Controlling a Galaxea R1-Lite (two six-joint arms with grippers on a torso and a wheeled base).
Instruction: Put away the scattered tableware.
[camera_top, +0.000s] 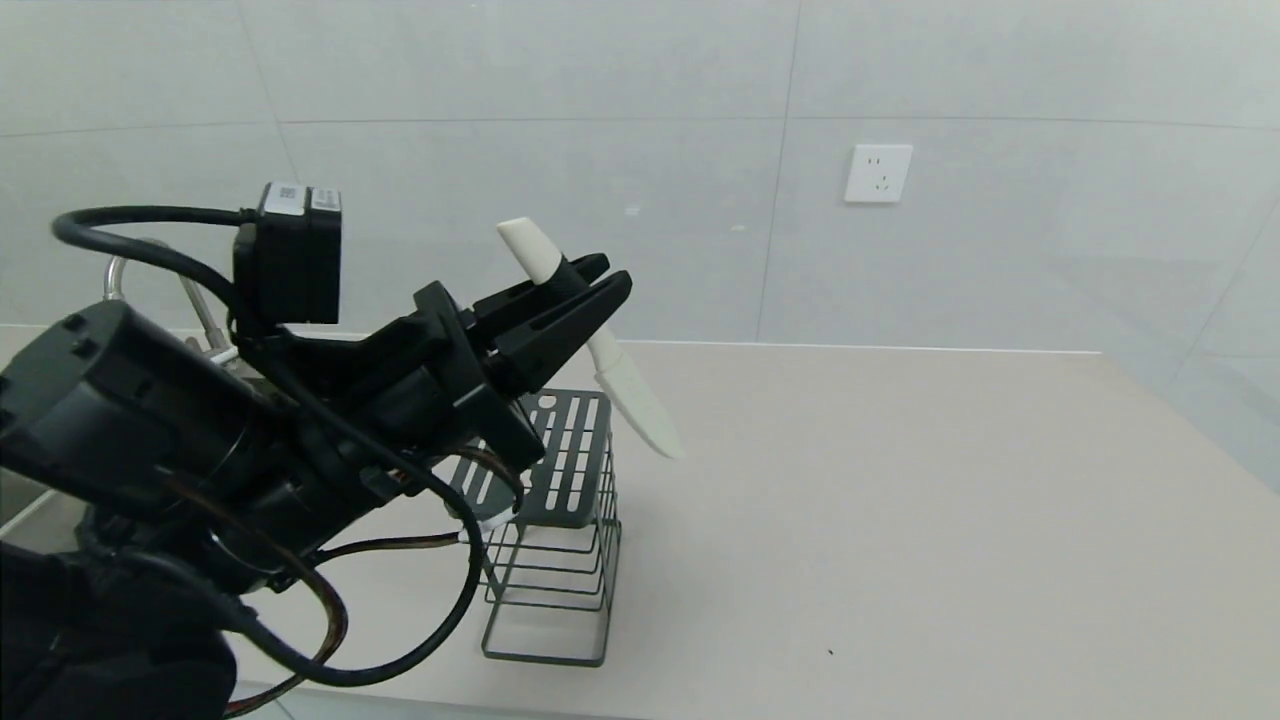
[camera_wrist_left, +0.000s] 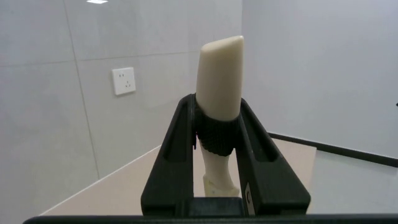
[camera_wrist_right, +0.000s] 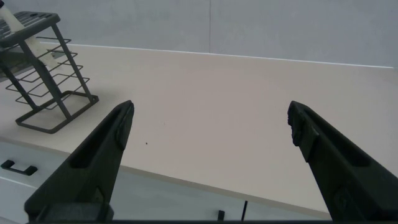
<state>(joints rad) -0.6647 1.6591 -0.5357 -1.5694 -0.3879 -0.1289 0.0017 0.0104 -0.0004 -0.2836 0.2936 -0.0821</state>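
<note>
My left gripper (camera_top: 575, 295) is raised above the counter and shut on a white knife (camera_top: 632, 395), which slants with its handle up toward the wall and its blade pointing down to the right of the rack's top. In the left wrist view the knife's handle (camera_wrist_left: 219, 74) stands between the black fingers (camera_wrist_left: 177, 146) at its dark collar. A dark wire knife rack (camera_top: 560, 520) with a slotted top stands on the beige counter (camera_top: 900, 520) just below the gripper. My right gripper (camera_wrist_right: 208, 158) hangs open above the counter's front edge, nothing between its fingers, with the rack (camera_wrist_right: 46, 74) off to one side.
A chrome faucet (camera_top: 115, 280) rises behind my left arm at the counter's far left. A wall socket (camera_top: 878, 173) sits on the tiled wall. Bare counter stretches to the right of the rack. Drawer fronts with handles (camera_wrist_right: 15, 167) lie below the counter's front edge.
</note>
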